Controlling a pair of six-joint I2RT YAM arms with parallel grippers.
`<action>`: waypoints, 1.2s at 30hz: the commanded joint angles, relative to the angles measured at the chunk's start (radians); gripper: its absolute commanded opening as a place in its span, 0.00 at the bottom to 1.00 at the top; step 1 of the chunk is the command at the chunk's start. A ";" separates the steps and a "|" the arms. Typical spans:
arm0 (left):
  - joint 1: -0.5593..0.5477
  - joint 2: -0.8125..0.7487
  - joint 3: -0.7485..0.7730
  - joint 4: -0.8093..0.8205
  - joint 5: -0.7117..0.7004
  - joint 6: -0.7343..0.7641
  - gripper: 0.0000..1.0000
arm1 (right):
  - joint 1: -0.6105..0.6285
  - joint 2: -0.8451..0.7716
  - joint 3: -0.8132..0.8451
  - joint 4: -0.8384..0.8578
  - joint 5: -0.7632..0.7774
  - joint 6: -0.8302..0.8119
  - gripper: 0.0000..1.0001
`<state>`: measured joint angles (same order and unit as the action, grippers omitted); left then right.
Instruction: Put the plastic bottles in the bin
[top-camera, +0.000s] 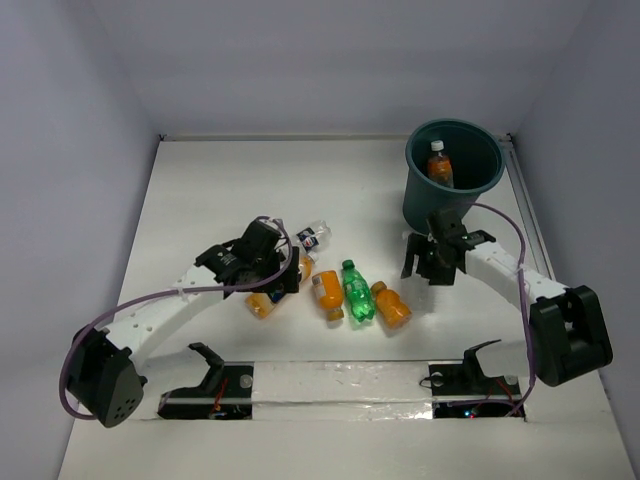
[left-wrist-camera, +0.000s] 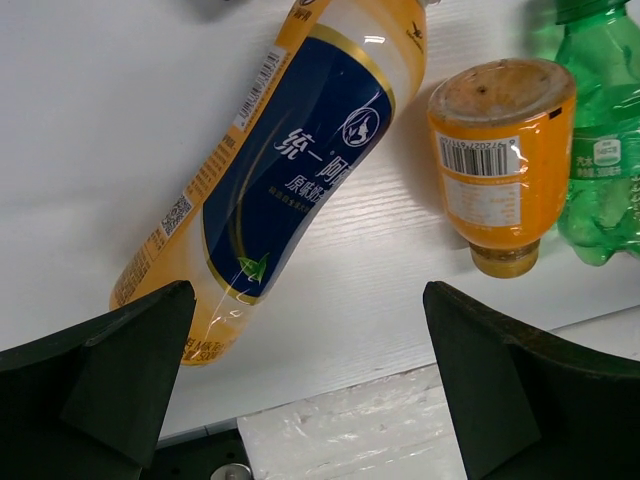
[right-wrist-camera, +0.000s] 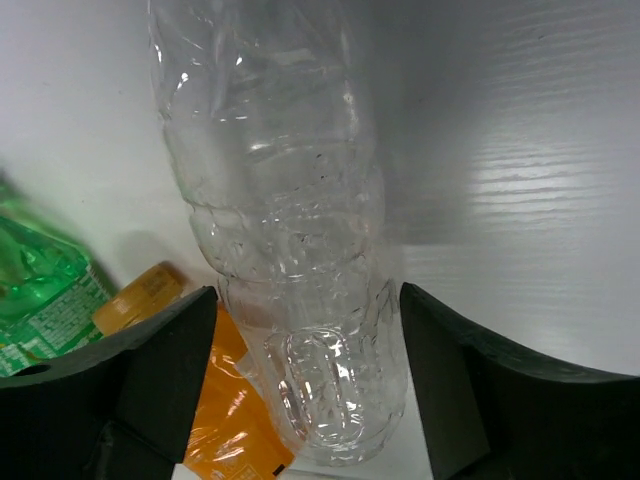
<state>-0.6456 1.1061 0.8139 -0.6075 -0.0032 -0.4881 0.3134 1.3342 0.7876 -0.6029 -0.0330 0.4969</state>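
Note:
The dark teal bin stands at the back right with one orange bottle inside. My left gripper is open just above the blue-labelled orange bottle, which lies by its left finger. An orange bottle, the green bottle and another orange bottle lie mid-table. A tiny clear bottle lies behind them. My right gripper holds the clear ribbed bottle, with a finger against each of its sides, low in front of the bin.
White walls enclose the table on the left, back and right. A taped strip and two black parking brackets run along the near edge by the arm bases.

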 joint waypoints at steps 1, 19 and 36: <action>0.009 0.015 -0.009 0.014 0.026 0.022 0.99 | 0.016 -0.021 -0.007 0.022 -0.019 0.034 0.82; 0.100 0.150 -0.006 0.023 0.140 0.117 0.99 | 0.067 -0.322 0.005 -0.083 -0.021 0.101 0.37; 0.100 0.254 -0.035 0.040 0.173 0.115 0.90 | 0.076 -0.430 0.634 -0.209 -0.144 0.006 0.34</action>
<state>-0.5541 1.3430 0.7937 -0.5743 0.1387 -0.3759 0.3813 0.8490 1.2846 -0.8692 -0.2230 0.5476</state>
